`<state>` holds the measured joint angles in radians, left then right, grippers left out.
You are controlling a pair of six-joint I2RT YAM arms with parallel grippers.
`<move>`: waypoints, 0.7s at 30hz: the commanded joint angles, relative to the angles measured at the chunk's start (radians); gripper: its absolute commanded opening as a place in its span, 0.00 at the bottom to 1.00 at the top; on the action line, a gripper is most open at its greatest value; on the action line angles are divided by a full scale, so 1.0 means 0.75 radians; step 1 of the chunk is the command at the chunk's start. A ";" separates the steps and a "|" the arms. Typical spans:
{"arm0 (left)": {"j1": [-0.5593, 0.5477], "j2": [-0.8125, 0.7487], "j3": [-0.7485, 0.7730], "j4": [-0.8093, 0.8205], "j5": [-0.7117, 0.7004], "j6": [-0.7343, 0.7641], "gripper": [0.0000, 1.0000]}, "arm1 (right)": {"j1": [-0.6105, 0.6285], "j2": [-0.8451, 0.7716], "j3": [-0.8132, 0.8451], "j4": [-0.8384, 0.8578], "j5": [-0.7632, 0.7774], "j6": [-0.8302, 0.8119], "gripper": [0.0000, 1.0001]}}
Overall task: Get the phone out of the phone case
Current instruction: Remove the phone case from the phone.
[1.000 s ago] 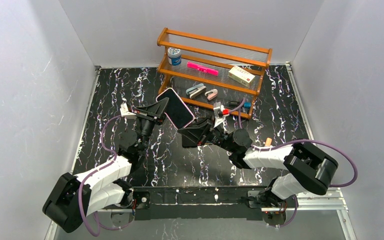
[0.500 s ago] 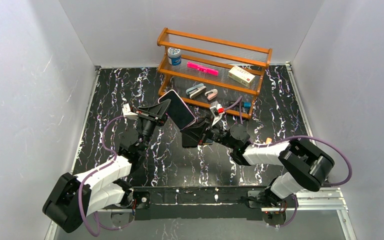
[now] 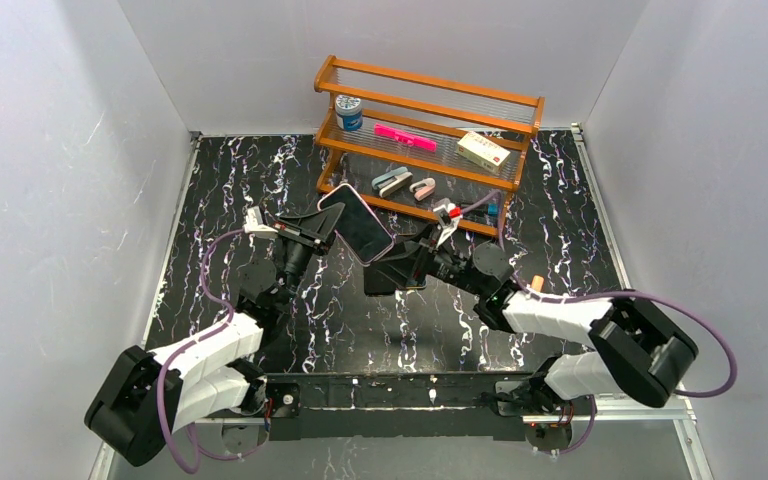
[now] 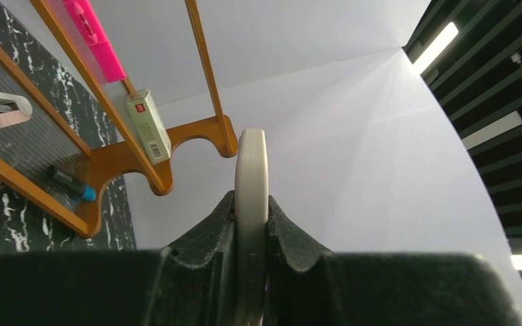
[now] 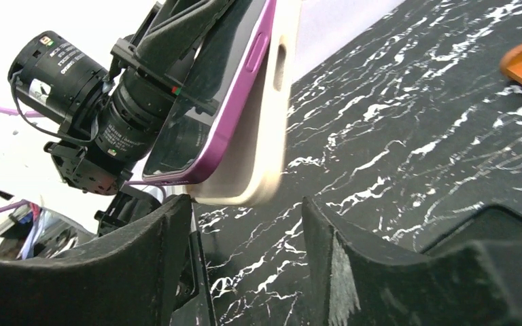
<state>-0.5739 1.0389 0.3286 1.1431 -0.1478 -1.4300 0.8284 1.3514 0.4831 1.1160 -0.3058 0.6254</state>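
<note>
A purple phone [image 5: 204, 115] sits in a beige phone case [image 5: 265, 136], held up in the air above the black marble table [image 3: 220, 190]. The phone's near corner stands a little proud of the case's rim. My left gripper [image 4: 251, 204] is shut on the case's edge [image 4: 251, 170], with both fingers pressed against its sides. From the top the phone [image 3: 358, 222] tilts between the two arms, with the left gripper [image 3: 322, 222] on its left side. My right gripper [image 5: 245, 210] stands open just below the case's lower corner, touching nothing; from the top it [image 3: 388, 272] hangs under the phone.
A wooden rack [image 3: 425, 150] stands at the back behind the phone. It holds a blue jar [image 3: 348, 112], a pink bar [image 3: 405, 137], a small box [image 3: 483, 151] and two small staplers [image 3: 405, 184]. White walls close in both sides.
My right gripper has opened; it was shut a second ago. The right arm has swung a little rightward, and the left gripper has kept the phone almost in place.
</note>
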 commanded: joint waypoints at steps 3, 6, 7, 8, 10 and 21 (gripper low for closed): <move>0.010 -0.073 -0.019 0.140 -0.013 0.106 0.00 | -0.037 -0.198 -0.096 -0.172 0.123 0.003 0.77; 0.025 -0.073 -0.019 0.139 0.001 0.128 0.00 | -0.039 -0.299 -0.101 -0.268 0.128 0.025 0.81; 0.031 -0.071 -0.020 0.139 0.008 0.129 0.00 | -0.039 -0.330 -0.098 -0.286 0.127 0.038 0.82; 0.036 -0.066 -0.023 0.140 0.013 0.126 0.00 | -0.041 -0.357 -0.096 -0.295 0.126 0.055 0.82; 0.039 -0.057 -0.027 0.141 0.020 0.119 0.00 | -0.042 -0.403 -0.090 -0.299 0.114 0.088 0.83; 0.041 -0.037 -0.011 0.141 0.077 0.111 0.00 | -0.068 -0.394 -0.001 -0.244 0.019 0.255 0.69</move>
<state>-0.5468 1.0264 0.3012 1.1591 -0.1047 -1.3460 0.7887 1.0370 0.4252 0.8852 -0.2638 0.7570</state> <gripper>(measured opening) 0.140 0.717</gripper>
